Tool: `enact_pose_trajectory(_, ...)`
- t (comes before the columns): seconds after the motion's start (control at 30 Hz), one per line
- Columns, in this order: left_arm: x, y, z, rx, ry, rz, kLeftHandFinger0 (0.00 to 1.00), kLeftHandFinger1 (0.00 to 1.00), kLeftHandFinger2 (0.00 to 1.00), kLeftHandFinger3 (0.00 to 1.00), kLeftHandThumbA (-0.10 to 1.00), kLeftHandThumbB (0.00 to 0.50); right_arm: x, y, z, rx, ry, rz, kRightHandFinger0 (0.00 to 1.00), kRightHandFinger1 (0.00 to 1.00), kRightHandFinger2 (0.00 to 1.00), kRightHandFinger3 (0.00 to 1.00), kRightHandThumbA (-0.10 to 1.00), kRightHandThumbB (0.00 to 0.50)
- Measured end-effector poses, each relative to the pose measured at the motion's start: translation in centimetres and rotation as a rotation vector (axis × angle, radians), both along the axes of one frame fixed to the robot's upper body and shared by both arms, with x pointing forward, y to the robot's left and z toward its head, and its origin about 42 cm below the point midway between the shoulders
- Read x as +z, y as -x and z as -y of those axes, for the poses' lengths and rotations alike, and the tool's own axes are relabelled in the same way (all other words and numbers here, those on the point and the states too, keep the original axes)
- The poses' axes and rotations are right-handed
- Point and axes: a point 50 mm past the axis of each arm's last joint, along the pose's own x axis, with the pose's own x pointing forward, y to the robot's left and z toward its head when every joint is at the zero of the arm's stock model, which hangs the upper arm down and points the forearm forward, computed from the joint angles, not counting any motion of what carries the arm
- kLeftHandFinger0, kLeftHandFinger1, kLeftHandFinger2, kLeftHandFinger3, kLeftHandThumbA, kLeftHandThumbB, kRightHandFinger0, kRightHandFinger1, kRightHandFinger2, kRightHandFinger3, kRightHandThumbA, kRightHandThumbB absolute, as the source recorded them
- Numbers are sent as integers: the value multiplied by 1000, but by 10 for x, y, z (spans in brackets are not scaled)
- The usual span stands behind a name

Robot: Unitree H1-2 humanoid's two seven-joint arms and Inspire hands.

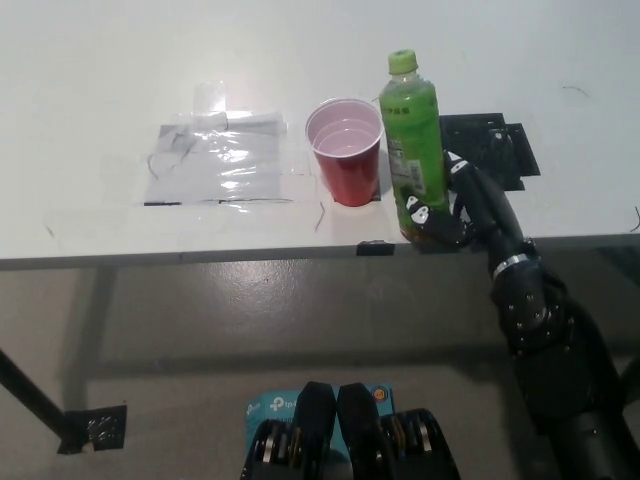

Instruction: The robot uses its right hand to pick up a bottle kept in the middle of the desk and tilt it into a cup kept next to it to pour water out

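The green bottle stands upright near the desk's front edge, just beside the red cup at the cup's three o'clock; the black right hand wraps its fingers around the bottle's lower part from four o'clock; black tape lies at the bottle's three o'clock; a taped plastic sheet lies at the cup's nine o'clock, apart from it; beyond these things, toward twelve o'clock, the desk spreads bare and white; the cup stands open-mouthed, close to the front edge; the left hand is out of view.
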Motion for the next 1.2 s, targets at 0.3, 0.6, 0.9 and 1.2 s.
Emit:
enact_pose_trajectory(0.3,-1,1,0,1,0,-3,1000,1000,1000,1000,723,354,-5,-1,18,-48,65,88,781,650,351,422,-100,0)
enact_pose_trajectory(0.6,-3,4,3,5,12,-11,1000,1000,1000,1000,728,347,-16,0,30,-113,86,150,683,366,134,483,2,0)
enact_pose_trajectory(0.9,-4,4,4,6,19,-12,1000,1000,1000,1000,724,323,-28,0,29,-192,46,203,662,483,193,490,-66,0)
enact_pose_trajectory(1.2,-8,10,5,17,28,-25,1000,1000,1000,1000,681,320,-39,1,16,-254,-21,238,1000,1000,1000,1000,596,60)
